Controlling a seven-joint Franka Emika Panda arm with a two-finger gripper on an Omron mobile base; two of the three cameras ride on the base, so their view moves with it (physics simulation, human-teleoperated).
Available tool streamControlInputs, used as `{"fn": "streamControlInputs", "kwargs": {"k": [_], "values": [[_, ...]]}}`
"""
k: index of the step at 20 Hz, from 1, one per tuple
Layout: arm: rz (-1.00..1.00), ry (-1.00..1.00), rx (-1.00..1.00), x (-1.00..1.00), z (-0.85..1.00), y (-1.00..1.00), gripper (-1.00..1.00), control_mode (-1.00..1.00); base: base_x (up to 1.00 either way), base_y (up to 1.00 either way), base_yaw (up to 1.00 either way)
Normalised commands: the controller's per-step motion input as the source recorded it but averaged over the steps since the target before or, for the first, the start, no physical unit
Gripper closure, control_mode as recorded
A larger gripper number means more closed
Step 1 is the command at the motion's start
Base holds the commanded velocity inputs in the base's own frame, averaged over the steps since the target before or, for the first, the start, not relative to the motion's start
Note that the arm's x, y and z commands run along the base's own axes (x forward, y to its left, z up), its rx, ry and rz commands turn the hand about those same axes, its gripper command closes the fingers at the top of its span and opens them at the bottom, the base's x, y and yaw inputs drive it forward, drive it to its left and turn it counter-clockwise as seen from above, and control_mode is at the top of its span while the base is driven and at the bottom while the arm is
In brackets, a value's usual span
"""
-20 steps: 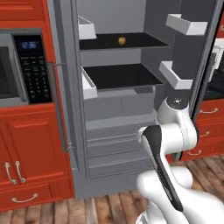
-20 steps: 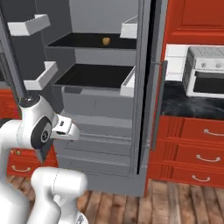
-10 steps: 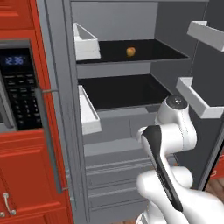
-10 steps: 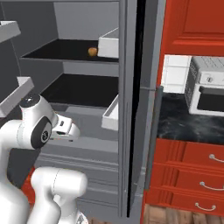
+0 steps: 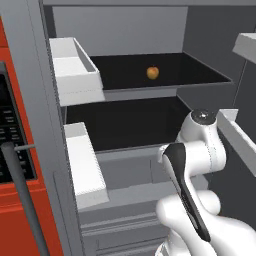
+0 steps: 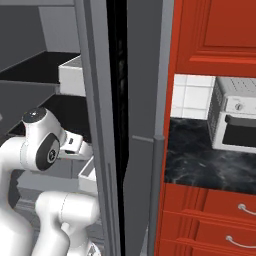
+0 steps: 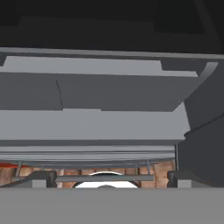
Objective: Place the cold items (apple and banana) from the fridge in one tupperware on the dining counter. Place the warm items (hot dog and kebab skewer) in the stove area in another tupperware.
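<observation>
Reading the left base view from its left edge, I pass the red cabinet front (image 5: 30,220) with the dark microwave panel, then the 2 white door bins (image 5: 75,70) stacked in the upper left, and only then reach what I want: the small round orange-red apple (image 5: 153,73), sitting alone toward the front of the black upper fridge shelf (image 5: 200,70), upper centre of the frame. I judge it light, rigid and smooth-skinned, so it may roll or slip if I nudge it off-centre; I would pinch it across its widest part, fingers on opposite sides, with moderate squeeze so as not to bruise it. I cannot see a banana on either shelf from here. Further right, the white Franka arm (image 5: 200,150) rises from the lower right, folded at the elbow, its upper joint level with the black lower shelf and well below the apple. In the hand view the two-finger gripper (image 7: 106,178) has its 2 dark tips far apart at the bottom edge, jaws fully wide and empty, looking at the grey fridge drawers (image 7: 100,92) rather than the shelf above.
</observation>
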Motion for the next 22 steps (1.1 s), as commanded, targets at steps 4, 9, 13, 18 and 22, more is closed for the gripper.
{"fn": "streamControlInputs", "kwargs": {"k": [4,9,13,18,22], "values": [[0.0,0.0,0.0,0.0,0.0,0.0,-1.0,1.0,0.81,0.0,0.0],[0.02,-0.03,0.02,0.46,0.57,0.02,-1.0,-1.0,0.0,0.0,0.0],[0.0,-0.01,0.0,0.25,0.92,0.06,-1.0,-1.0,0.0,0.0,0.0],[0.0,-0.12,-0.01,0.03,0.72,0.04,-1.0,-1.0,0.0,0.0,0.0],[0.0,-0.18,0.07,0.01,0.89,0.02,-1.0,-1.0,0.0,0.0,0.0]]}}
